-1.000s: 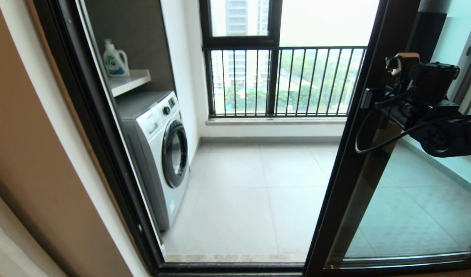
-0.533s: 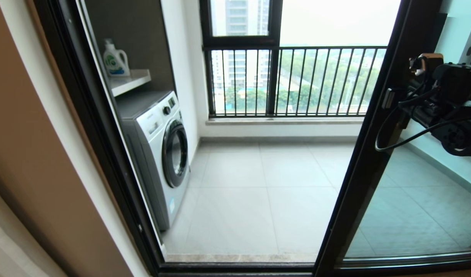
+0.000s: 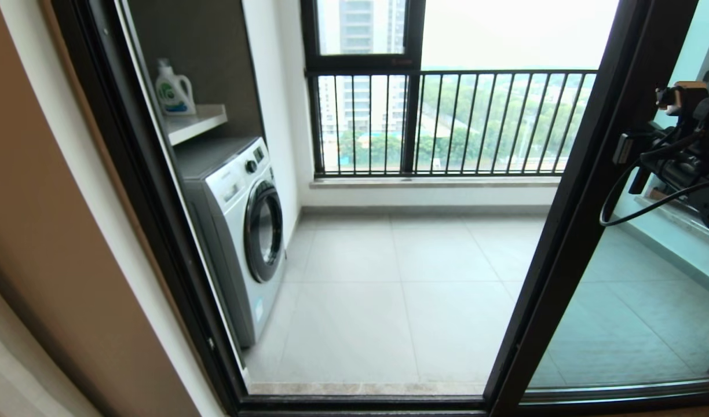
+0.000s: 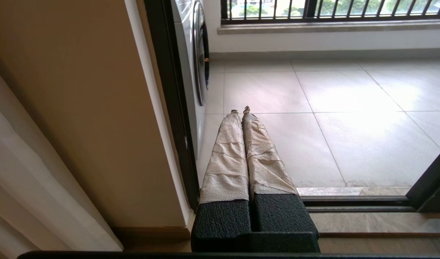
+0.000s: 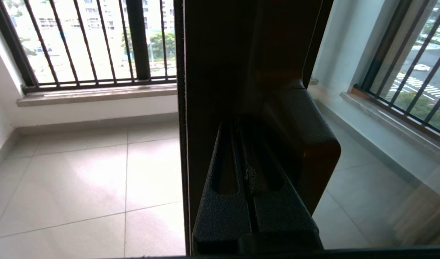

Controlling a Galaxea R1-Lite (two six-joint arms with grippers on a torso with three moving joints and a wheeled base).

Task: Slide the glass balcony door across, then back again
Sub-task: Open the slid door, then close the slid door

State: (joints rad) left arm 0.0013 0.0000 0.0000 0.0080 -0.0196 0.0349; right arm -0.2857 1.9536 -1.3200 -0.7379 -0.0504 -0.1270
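The glass balcony door stands at the right of the head view, its dark upright slanting from top right to the floor track. The small lever handle sits on that upright. My right gripper is at the handle, on the glass side of the upright. In the right wrist view the right gripper is shut, its tips against the dark upright right beside the handle block. My left gripper, with tape-wrapped fingers, is shut and hangs low by the left door jamb.
A white washing machine stands on the balcony's left side under a shelf with a detergent bottle. The window with black railing bars closes the far side. A curtain hangs left of the jamb.
The door's upright and my right gripper have moved to the right together, and the opening onto the balcony has grown wider. The left gripper shows no earlier frame.
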